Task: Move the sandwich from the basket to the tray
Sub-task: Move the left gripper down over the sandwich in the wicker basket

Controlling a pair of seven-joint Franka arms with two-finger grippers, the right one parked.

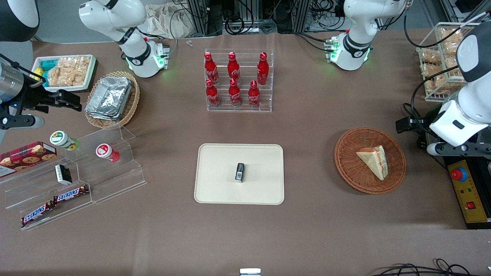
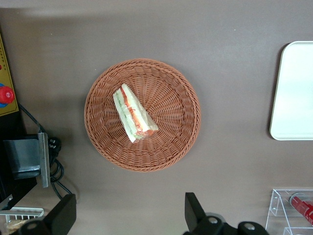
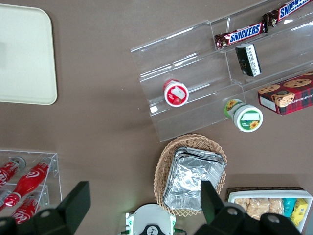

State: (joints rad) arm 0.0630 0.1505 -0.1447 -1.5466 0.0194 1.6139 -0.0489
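1. Left of the basket in the front camera lay the tray, and a small dark packet already sat near its middle.
2. My claw hung above the table toward my end, fingers spread wide apart and holding nothing.
3. The sandwich lay in the basket, off-centre and tipped on its side, filling edge turned up in my wrist camera.
4. I judged the first risk to be the grip: closing across the sloping bread faces could squeeze the wedge out sideways, or crush the soft bread.
5. Second, coming down off-centre could catch a finger on the woven rim and drag the light basket across the table.
6. Third, setting down at the tray's middle would land the sandwich on the packet, so a bare stretch nearer an edge looked safer.
7. The front camera showed the packet on the tray; my wrist camera caught only a bare corner of the tray.
8. My wrist camera showed the claw's open spread and the sandwich's layers from above; the front camera showed my arm just beside the basket, but not the fingers clearly.
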